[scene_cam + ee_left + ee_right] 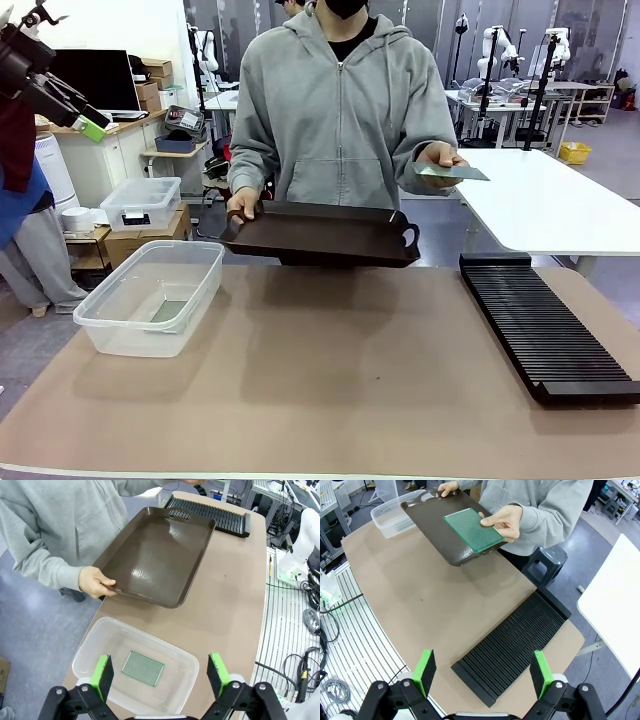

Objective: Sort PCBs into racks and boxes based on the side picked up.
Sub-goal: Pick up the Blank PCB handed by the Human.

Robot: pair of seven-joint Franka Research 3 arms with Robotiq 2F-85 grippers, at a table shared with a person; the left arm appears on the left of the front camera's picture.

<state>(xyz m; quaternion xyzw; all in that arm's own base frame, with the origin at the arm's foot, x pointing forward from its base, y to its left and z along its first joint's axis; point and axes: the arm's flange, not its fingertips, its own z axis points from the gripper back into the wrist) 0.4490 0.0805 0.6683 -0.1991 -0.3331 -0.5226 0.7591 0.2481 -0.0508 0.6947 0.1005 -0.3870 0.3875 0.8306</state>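
Lying flat inside the clear box (115, 630) on the desk (330, 380): one green board (143, 668) | second green board (474, 529) held level in the person's hand (502, 520), near the brown tray (435, 525) | black rack (512, 645) on desk | left pincer (160, 675) open over box | right pincer (483, 669) open over rack

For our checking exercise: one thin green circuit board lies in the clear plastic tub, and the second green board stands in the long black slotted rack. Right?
Not quite. One thin green circuit board does lie in the clear plastic tub, but the second green board is in the person's hand, not in the long black slotted rack, as the right wrist view shows.
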